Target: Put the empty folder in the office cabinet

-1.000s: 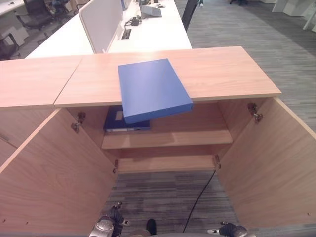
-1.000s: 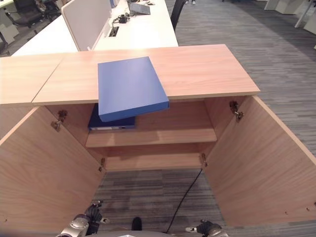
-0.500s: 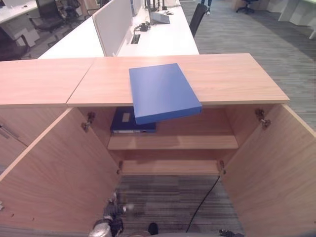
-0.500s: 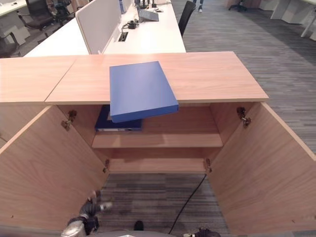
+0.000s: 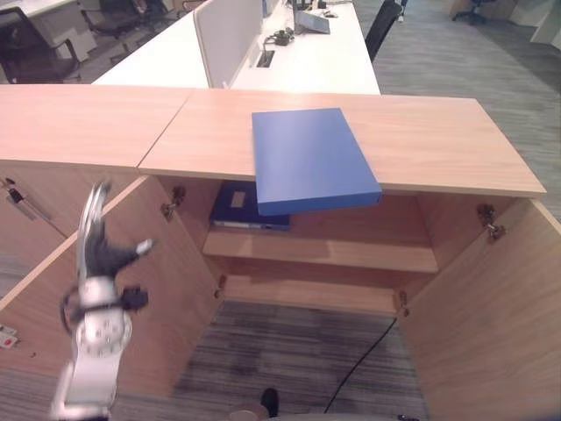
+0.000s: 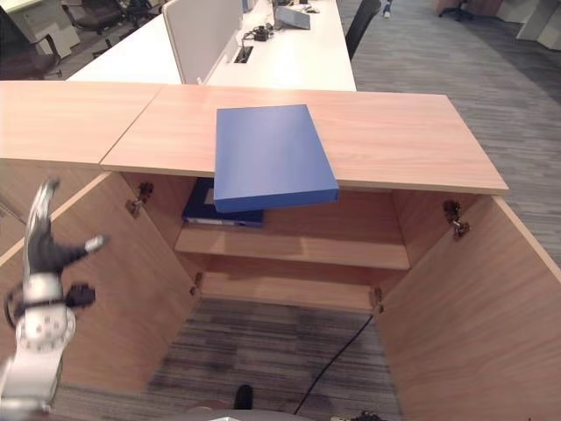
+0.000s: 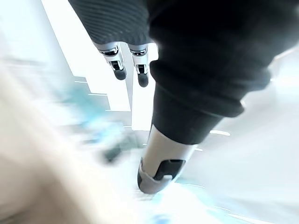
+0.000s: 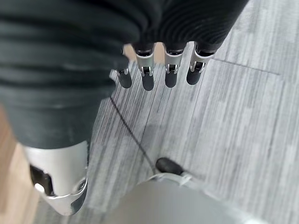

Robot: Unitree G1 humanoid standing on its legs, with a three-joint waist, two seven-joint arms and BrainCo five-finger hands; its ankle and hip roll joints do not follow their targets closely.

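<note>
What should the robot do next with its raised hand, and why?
Probably reach the left robot hand up and over to the blue folder. The folder lies on the cabinet top, its near edge jutting over the open cabinet, and the robot hand is open, holding nothing, off to the side.

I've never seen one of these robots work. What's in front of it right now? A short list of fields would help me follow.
folder: blue folder flat on the cabinet top, front edge overhanging
cabinet: both doors open, another blue binder on the upper shelf
left hand: left hand raised beside the left door, fingers spread, holding nothing
right hand: right hand hanging low over the carpet, fingers straight
</note>
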